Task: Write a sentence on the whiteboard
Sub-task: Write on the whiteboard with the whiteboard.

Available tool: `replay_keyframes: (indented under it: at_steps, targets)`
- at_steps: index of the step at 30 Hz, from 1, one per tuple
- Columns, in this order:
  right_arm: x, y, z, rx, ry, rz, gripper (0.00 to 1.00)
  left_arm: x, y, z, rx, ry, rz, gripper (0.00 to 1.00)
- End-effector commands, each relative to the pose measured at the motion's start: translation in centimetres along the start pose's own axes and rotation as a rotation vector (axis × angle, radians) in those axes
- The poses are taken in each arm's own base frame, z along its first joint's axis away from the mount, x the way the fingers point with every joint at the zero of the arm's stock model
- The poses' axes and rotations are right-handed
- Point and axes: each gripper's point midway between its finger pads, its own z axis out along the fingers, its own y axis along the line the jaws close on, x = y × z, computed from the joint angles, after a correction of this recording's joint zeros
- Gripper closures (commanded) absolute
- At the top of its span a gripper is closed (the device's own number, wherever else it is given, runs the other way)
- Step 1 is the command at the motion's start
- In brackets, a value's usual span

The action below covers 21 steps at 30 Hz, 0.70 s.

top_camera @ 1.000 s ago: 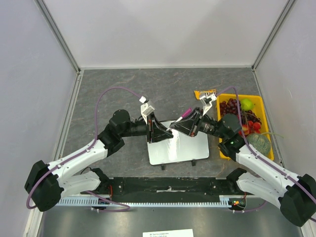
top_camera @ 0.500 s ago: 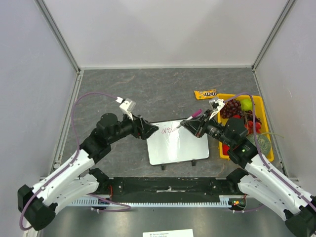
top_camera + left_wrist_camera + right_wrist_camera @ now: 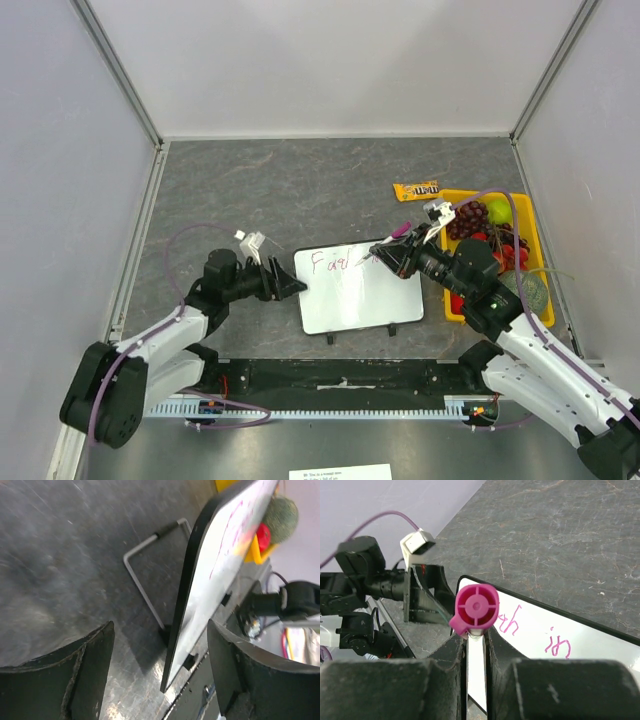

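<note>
Since half a second ago, the left arm has been folding back toward its base, carrying the left gripper (image 3: 291, 285) away from the far left corner of the whiteboard (image 3: 365, 300) to a spot just off its left edge, and has been uncovering several pink letters along the top line. The whiteboard is lying on the table in the middle of the top view, between the two arms, with its long axis running left to right and its far edge raised on a wire stand (image 3: 145, 582). Its written face is pointing up and toward the arm bases. In the left wrist view the left gripper is gaping wide, its fingers (image 3: 90, 670) holding nothing, and the board's dark edge is showing ahead of them. The right gripper (image 3: 384, 254) is squeezing a pink marker (image 3: 475, 607) between its fingers, the magenta end pointing back at the wrist camera and the barrel aiming down at the board's upper middle, beside the lettering. A yellow tray (image 3: 535, 235) of fruit is sitting at the right, with a candy packet (image 3: 415, 190) just beyond it.
</note>
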Motion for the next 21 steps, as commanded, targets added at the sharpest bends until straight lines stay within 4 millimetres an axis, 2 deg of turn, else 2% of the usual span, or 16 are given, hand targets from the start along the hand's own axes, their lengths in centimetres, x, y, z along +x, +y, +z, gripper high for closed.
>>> replay_keyframes:
  at_steps: [1, 6, 9, 11, 12, 13, 15, 16, 21]
  targets:
    - [-1.0, 0.1, -0.2, 0.003, -0.032, -0.030, 1.00, -0.9, -5.4, -0.1, 0.348, -0.036, 0.076, 0.24]
    - [-0.7, 0.0, -0.2, 0.003, -0.024, -0.029, 1.00, 0.0, -5.7, 0.5, 0.425, 0.010, 0.112, 0.35]
    - [-0.7, 0.0, -0.1, 0.005, -0.025, -0.029, 1.00, 0.3, -5.9, 0.8, 0.465, 0.046, 0.130, 0.47]
    - [-0.7, 0.0, 0.0, 0.006, -0.022, -0.030, 1.00, 0.7, -5.6, 1.2, 0.470, 0.070, 0.133, 0.59]
    - [-0.7, -0.1, -0.1, 0.008, -0.023, -0.032, 1.00, 0.9, -5.5, 1.4, 0.470, 0.077, 0.134, 0.69]
    - [-0.7, 0.0, 0.0, 0.008, -0.023, -0.032, 1.00, 1.1, -5.3, 1.7, 0.466, 0.087, 0.133, 0.73]
    - [-0.8, -0.1, 0.0, 0.010, -0.026, -0.032, 1.00, 1.6, -4.9, 2.0, 0.461, 0.110, 0.139, 0.92]
    - [-0.9, 0.1, 0.0, 0.004, -0.026, -0.036, 1.00, 1.7, -4.6, 2.2, 0.448, 0.118, 0.140, 0.98]
    - [-0.8, 0.1, 0.2, 0.000, -0.021, -0.040, 1.00, 2.9, -4.2, 3.1, 0.425, 0.154, 0.152, 0.98]
